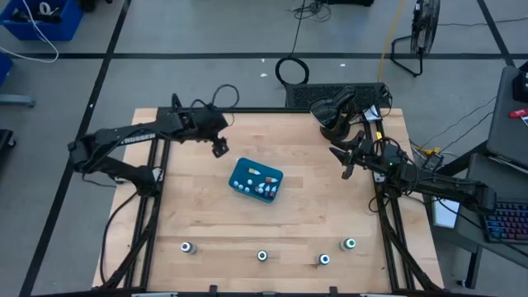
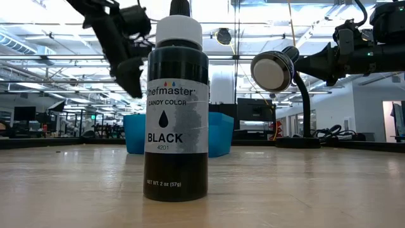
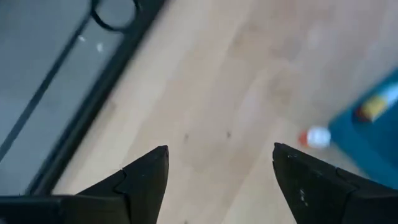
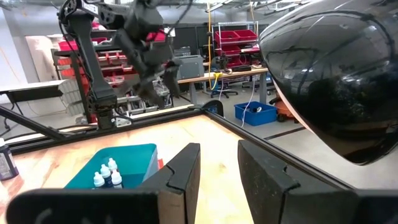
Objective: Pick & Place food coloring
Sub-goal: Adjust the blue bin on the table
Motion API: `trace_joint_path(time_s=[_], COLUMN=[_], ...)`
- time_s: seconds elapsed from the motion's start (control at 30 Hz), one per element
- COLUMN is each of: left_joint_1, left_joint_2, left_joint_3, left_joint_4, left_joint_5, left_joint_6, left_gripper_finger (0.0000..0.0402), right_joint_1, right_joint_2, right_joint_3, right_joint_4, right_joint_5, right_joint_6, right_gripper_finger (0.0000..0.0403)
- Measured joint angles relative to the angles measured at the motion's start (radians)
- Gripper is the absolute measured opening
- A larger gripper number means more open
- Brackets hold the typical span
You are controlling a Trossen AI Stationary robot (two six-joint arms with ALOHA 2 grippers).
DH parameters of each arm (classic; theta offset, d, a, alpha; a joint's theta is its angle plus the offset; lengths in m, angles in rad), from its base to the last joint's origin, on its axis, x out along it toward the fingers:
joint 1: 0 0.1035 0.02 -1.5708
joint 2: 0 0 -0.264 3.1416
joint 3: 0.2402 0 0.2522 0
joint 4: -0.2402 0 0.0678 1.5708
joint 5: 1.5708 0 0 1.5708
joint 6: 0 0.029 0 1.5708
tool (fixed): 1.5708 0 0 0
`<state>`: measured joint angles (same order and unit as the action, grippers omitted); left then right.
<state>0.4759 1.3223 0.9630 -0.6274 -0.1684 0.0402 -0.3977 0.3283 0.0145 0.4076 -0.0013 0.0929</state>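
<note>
Two robot arms hang over a wooden table (image 1: 206, 206) where food coloring bottles sit in a teal tray and along the 6 o'clock edge.

The teal tray (image 1: 244, 175), near the table's centre, holds a cluster of tiny pale bottles (image 1: 264, 189) with white and red caps; four larger dark bottles stand well apart in a loose row toward 6 o'clock, the one nearest the low camera a Chefmaster black candy color bottle (image 2: 176, 107) with a white cap. A black gooseneck lamp (image 1: 334, 115) stands at the 1 o'clock corner. The left gripper (image 1: 219, 148) hovers at 10 o'clock just off the tray, fingers (image 3: 146, 177) spread apart and empty, one small red-capped bottle (image 3: 316, 137) lying on the wood beside the tray. The right gripper (image 1: 347, 169) hangs at 3 o'clock near the lamp, fingers (image 4: 183, 171) nearly together with a narrow gap, holding nothing.
</note>
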Motion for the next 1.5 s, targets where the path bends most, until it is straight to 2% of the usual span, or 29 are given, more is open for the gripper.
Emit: trace_joint_path(time_s=[0.13,0.3,0.43,0.7,1.07,1.27,1.5], left_joint_1=[-0.010,-0.019,-0.019,-0.037,-0.091,-0.116,-0.168], left_joint_2=[0.071,0.142,0.178,0.214,0.311,0.378,0.385], left_joint_3=[-0.001,-0.006,-0.005,-0.006,-0.004,-0.005,-0.007], left_joint_4=[-0.021,0.042,0.125,0.175,0.354,0.366,0.328], left_joint_5=[0.019,0.011,0.013,0.103,0.112,0.116,0.149], left_joint_6=[0.062,0.081,0.077,0.060,-0.018,-0.023,-0.058], left_gripper_finger=[0.0296,0.0298,0.0293,0.0294,0.0286,0.0289,0.0281], right_joint_1=[0.000,0.000,0.000,0.000,0.000,0.000,0.000], right_joint_2=[0.000,0.000,0.000,0.000,0.000,0.011,0.017], right_joint_3=[0.000,0.000,0.000,0.000,0.000,0.000,0.000], right_joint_4=[0.000,-0.001,0.000,0.000,0.000,0.002,0.005], right_joint_5=[0.000,0.000,0.000,0.000,0.000,0.000,0.000], right_joint_6=[0.000,0.000,0.000,0.000,0.000,0.000,0.000], right_gripper_finger=[0.0100,0.0100,0.0100,0.0100,0.0100,0.0100,0.0100])
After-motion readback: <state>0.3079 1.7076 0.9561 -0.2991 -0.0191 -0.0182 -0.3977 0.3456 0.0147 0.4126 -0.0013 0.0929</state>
